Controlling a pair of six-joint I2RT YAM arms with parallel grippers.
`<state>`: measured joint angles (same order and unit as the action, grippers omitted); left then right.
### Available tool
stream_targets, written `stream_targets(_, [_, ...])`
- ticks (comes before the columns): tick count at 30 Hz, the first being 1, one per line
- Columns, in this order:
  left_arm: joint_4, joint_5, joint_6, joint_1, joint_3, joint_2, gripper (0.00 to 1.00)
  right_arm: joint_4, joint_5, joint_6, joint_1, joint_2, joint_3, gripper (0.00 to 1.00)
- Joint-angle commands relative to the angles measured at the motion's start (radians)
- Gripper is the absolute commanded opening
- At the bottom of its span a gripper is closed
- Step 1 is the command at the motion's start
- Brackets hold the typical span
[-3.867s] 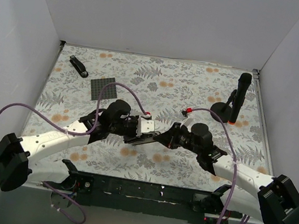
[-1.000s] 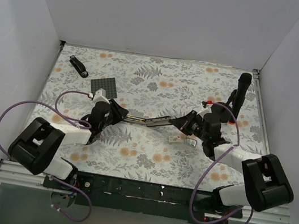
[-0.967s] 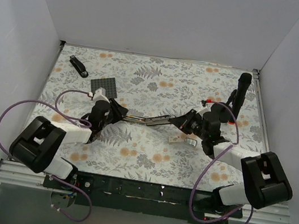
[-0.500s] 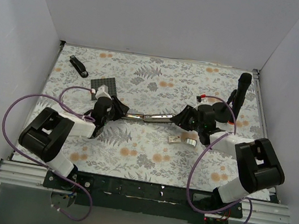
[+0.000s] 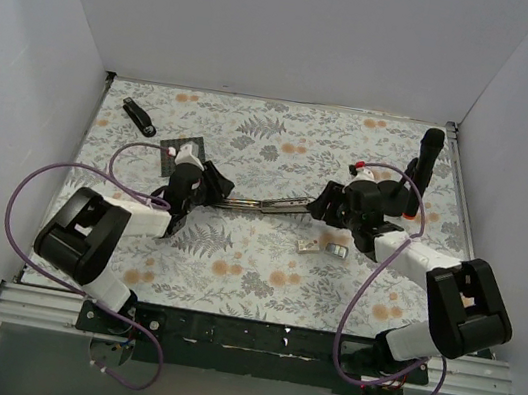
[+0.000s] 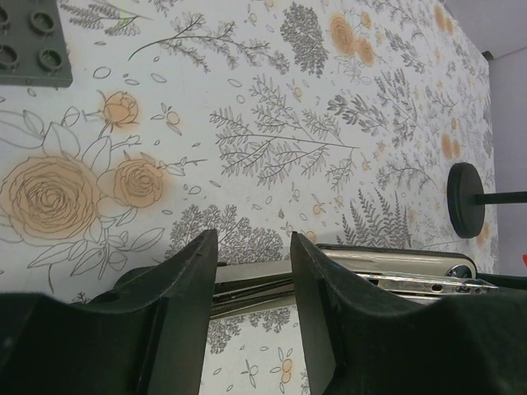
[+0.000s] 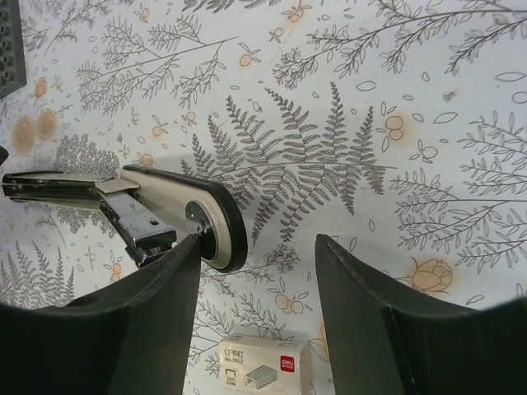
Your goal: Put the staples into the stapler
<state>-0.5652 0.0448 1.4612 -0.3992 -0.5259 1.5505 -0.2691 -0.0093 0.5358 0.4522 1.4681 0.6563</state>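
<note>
Drawn open since earlier, the stapler (image 5: 263, 202) is laid flat on the desk (image 5: 284, 140) (channel (image 6: 387, 280) exposed for loading). At its ends the left tool (image 6: 249, 239) is held narrowly parted, the right tool (image 7: 257, 243) wide; the staples (image 7: 263, 360) are left beside its right end.

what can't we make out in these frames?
Whether the stapler channel is loaded: too small in top view, edge-on behind the left gripper in left wrist view.
Staple box contents: bottom edge cuts it off, right wrist view.
Black object far left: too small, top view.
</note>
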Motion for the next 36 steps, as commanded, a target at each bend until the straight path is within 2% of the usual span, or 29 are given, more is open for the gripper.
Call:
stream_targets(1, [0.033, -0.028, -0.051, 0.003, -0.063, -0.009, 0.41, 0.16, 0.175, -0.143, -0.007, -0.002, 0.023, 0.62])
stream_targets(8, [0.041, -0.103, -0.059, 0.002, -0.097, 0.036, 0.43, 0.146, 0.1, -0.111, -0.007, 0.101, 0.016, 0.59])
stream_targets(13, [0.031, -0.117, -0.045, 0.002, -0.085, 0.072, 0.43, 0.082, -0.027, -0.065, -0.029, 0.135, -0.03, 0.59])
stream_targets(22, [0.025, -0.068, -0.019, 0.007, -0.049, 0.086, 0.42, 0.065, -0.109, -0.088, -0.11, 0.086, -0.089, 0.6])
stream_targets(28, [0.042, -0.068, -0.059, 0.005, -0.094, 0.024, 0.45, 0.099, -0.172, -0.161, -0.109, -0.034, -0.08, 0.62])
stream_targets(29, [0.056, -0.059, -0.088, 0.006, -0.124, 0.01, 0.46, 0.103, -0.181, -0.175, -0.103, -0.052, -0.078, 0.65])
stream_targets(30, [0.097, -0.059, -0.108, 0.008, -0.141, -0.021, 0.49, 0.116, -0.184, -0.183, -0.099, -0.09, -0.075, 0.67])
stream_targets(32, [0.166, 0.065, -0.146, 0.013, -0.193, -0.046, 0.55, 0.136, -0.185, -0.209, -0.086, -0.129, -0.06, 0.72])
stream_targets(33, [0.254, 0.113, -0.166, 0.016, -0.253, -0.064, 0.67, 0.154, -0.182, -0.218, -0.08, -0.164, -0.055, 0.74])
stream_targets(36, [0.416, 0.275, -0.188, 0.051, -0.366, -0.07, 0.87, 0.168, -0.176, -0.253, -0.066, -0.231, -0.049, 0.8])
